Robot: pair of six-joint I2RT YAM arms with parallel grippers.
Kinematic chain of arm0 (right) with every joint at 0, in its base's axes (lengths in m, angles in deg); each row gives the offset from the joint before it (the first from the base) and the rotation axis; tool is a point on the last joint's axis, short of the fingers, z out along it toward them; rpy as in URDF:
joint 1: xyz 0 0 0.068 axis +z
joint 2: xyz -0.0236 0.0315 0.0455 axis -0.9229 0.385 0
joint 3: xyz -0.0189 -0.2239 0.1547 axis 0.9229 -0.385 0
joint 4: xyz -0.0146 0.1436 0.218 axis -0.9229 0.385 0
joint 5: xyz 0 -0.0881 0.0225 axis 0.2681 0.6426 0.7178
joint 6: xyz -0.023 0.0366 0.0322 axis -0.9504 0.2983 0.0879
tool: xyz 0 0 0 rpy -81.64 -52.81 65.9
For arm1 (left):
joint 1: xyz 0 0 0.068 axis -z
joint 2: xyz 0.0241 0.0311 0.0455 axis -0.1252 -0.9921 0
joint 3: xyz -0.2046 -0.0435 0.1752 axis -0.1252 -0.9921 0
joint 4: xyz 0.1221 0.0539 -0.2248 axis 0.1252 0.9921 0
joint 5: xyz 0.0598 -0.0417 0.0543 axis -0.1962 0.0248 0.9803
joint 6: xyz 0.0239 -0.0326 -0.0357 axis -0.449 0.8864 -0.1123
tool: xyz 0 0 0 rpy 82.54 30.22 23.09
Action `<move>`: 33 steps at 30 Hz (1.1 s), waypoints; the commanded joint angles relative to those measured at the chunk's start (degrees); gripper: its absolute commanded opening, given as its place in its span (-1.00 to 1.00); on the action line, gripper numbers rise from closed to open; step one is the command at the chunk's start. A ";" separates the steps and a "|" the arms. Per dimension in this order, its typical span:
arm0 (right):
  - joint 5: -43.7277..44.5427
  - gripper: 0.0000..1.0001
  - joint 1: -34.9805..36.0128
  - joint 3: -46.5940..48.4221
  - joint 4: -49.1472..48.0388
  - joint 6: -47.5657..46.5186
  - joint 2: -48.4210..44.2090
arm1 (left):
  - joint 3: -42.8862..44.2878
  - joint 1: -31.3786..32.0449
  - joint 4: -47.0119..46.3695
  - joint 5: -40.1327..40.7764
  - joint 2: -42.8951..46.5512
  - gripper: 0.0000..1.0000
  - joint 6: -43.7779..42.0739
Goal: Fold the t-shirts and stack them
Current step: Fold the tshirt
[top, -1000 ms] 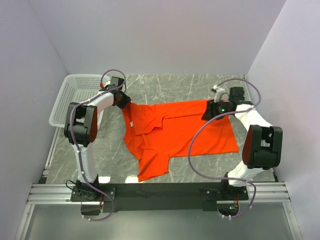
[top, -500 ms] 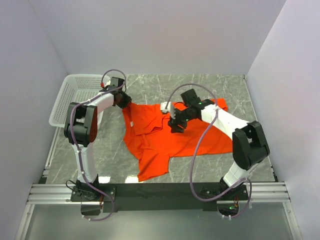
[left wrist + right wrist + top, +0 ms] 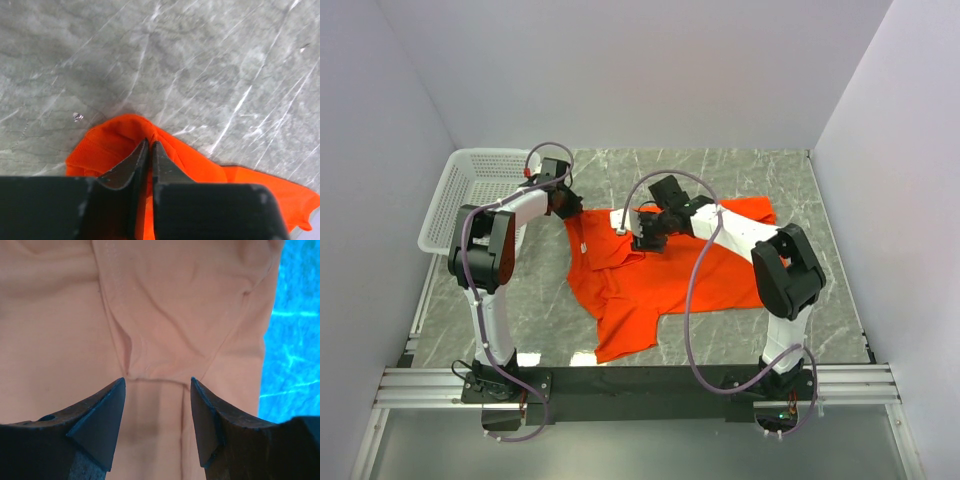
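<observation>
An orange-red t-shirt lies spread and rumpled on the marble table, one sleeve toward the near edge. My left gripper is at the shirt's far left corner. In the left wrist view its jaws stand almost together, pinching a raised fold of orange cloth. My right gripper hovers over the shirt's upper middle, near the collar. In the right wrist view it is open, with a seamed, wrinkled stretch of the shirt lying flat below the fingers and nothing between them.
A white mesh basket stands at the back left, just beside the left arm. Bare marble table runs behind the shirt. White walls close in the left, back and right sides. The arms' mounting rail lines the near edge.
My right arm has swung left from the shirt's right edge across to its upper middle. My left gripper has closed on the cloth at the shirt's corner.
</observation>
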 commanded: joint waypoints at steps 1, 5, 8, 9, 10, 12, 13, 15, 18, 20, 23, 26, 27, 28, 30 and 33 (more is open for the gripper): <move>1.30 0.23 2.05 3.17 -2.95 -2.29 1.34 | -1.16 -0.12 -1.95 -1.34 3.08 -0.85 -1.22; 2.01 0.23 3.29 5.36 -2.78 -2.91 3.63 | -1.69 -0.21 -1.95 -1.43 3.70 -0.95 -1.57; 2.10 0.22 4.17 6.24 -1.73 -3.87 5.04 | -2.48 -0.39 -2.39 -1.69 4.23 -0.95 -1.75; 2.10 0.21 4.26 6.33 -1.21 -4.40 5.39 | -2.57 -0.47 -2.48 -1.69 4.40 -0.95 -1.75; 2.10 0.19 4.43 6.33 -0.94 -4.75 5.56 | -2.75 -0.65 -2.48 -1.69 4.40 -0.96 -1.75; 1.48 0.17 4.61 6.16 0.46 -5.98 5.57 | -2.84 -0.83 -2.65 -1.69 4.40 -0.96 -1.75; 1.31 0.16 4.61 5.98 0.82 -6.33 5.48 | -2.84 -0.91 -2.65 -1.69 4.40 -0.96 -1.75; 1.04 0.15 4.61 5.28 1.43 -7.30 5.04 | -2.84 -1.00 -2.92 -2.39 4.40 -0.97 -1.66; 2.18 0.13 4.70 4.22 0.91 -7.04 4.95 | -2.66 -1.00 -3.18 -2.83 4.31 -0.98 -1.57; 3.32 0.11 4.78 4.13 -0.23 -6.52 5.47 | -2.48 -1.00 -3.27 -3.18 4.31 -0.99 -1.57; 4.73 0.08 4.79 5.18 -1.02 -4.67 6.88 | -2.40 -1.00 -3.27 -3.27 4.14 -0.99 -1.92; 5.52 0.00 4.96 5.98 -1.02 -3.70 8.02 | -2.39 -1.09 -3.27 -3.45 4.05 -0.99 -2.19; 5.70 -0.03 5.05 6.07 -0.94 -3.88 8.20 | -2.48 -1.09 -3.36 -3.62 4.14 -0.99 -2.19; 5.79 -0.10 5.22 5.98 -0.85 -3.79 8.12 | -2.66 -1.09 -3.44 -3.63 4.14 -0.99 -2.19; 5.88 -0.18 5.31 5.45 -0.94 -4.14 8.03 | -2.83 -1.18 -3.71 -3.62 4.14 -0.99 -2.10; 5.96 -0.44 5.23 5.01 -1.02 -3.62 7.42 | -3.01 -1.18 -3.80 -3.71 4.31 -0.99 -2.01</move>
